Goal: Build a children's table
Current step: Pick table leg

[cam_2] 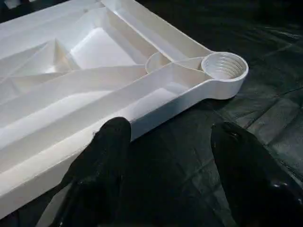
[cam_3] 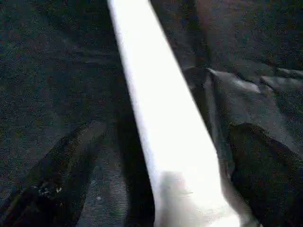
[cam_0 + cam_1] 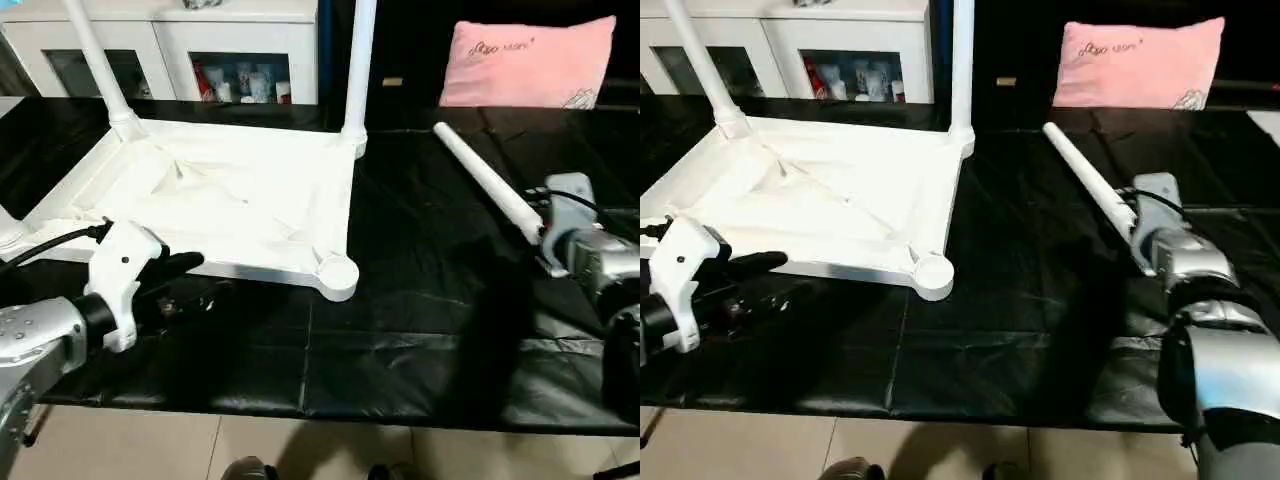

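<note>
While the tabletop (image 3: 215, 195) lay upside down to our left, the loose leg (image 3: 487, 182) lay on the black table cover (image 3: 420, 330), running lengthwise between our spread right gripper (image 2: 156, 189) fingers; our left gripper (image 1: 165, 161) gaped empty beside the tabletop's rim.

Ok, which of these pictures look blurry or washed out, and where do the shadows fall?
Right wrist view: the loose leg is soft, out of focus and overexposed, fingers dark smears. Left wrist view: the tabletop is bright with glare, the corner socket sharp, near fingers blurred. Left eye view: shadows fall on the black cover toward the near edge.
</note>
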Tool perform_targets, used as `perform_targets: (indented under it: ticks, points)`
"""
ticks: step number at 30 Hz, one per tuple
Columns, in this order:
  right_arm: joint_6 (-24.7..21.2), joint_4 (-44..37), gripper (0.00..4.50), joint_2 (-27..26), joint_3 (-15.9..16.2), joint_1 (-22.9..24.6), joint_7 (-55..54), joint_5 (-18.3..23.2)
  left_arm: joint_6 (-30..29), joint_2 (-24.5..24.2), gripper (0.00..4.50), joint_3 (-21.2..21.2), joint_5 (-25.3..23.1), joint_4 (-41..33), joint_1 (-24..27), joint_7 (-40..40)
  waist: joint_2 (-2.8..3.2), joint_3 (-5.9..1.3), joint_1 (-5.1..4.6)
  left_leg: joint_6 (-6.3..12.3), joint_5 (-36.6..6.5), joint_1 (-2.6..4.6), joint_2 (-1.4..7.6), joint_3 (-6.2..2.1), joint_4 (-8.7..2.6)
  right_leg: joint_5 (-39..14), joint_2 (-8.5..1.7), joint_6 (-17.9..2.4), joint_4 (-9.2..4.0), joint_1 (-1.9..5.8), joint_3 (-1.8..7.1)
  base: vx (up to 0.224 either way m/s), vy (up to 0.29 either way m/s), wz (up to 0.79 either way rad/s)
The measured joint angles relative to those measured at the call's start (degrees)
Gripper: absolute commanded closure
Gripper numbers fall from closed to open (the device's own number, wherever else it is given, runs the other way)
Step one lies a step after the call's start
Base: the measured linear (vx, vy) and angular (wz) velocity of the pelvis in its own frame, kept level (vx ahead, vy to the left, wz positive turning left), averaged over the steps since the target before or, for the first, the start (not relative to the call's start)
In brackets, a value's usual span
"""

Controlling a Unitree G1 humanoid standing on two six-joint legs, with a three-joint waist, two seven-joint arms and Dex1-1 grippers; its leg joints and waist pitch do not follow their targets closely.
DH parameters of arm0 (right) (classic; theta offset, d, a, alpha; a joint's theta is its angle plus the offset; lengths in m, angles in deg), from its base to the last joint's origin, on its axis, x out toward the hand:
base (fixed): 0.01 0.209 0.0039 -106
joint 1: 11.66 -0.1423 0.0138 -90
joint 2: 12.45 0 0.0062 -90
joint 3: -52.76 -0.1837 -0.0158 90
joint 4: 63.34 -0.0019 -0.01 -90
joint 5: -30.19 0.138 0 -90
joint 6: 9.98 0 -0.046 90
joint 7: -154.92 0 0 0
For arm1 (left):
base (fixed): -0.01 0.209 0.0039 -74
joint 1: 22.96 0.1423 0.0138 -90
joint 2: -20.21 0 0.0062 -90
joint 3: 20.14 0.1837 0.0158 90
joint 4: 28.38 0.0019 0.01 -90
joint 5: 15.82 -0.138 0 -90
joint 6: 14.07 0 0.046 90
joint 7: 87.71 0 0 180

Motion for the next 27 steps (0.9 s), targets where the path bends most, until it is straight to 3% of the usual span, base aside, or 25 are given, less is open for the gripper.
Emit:
perform_targets:
  ticks: [6,13,27]
  points:
    - [-1.96,-0.03,0.00,0.70,-1.55,0.13,1.08,1.20,-0.05,-1.04,1.45,0.00,0.79,0.01,-0.07,0.43,0.00,0.00,0.08,0.00,0.00,0.01,0.00,0.00,0.00,-0.04,0.00,0.04,-0.03,0.01,0.00,0.000,0.000,0.00]
    - [-7.76,-0.25,0.00,2.78,-1.52,-0.37,7.48,1.31,-0.15,-4.35,1.45,0.00,2.41,-0.03,-0.02,4.43,-0.19,-0.09,0.16,0.00,0.00,0.06,0.01,0.00,0.00,-0.05,0.00,0.06,-0.02,0.06,-0.01,0.000,0.000,0.00]
    - [-12.18,-0.21,1.17,4.31,12.23,-1.31,31.04,-9.30,0.23,-4.81,1.43,1.79,4.75,0.79,-1.77,6.98,-0.94,-0.51,-0.13,0.01,0.00,0.01,0.05,0.02,0.12,-0.03,0.00,0.04,0.05,0.06,0.02,0.000,0.000,0.00]
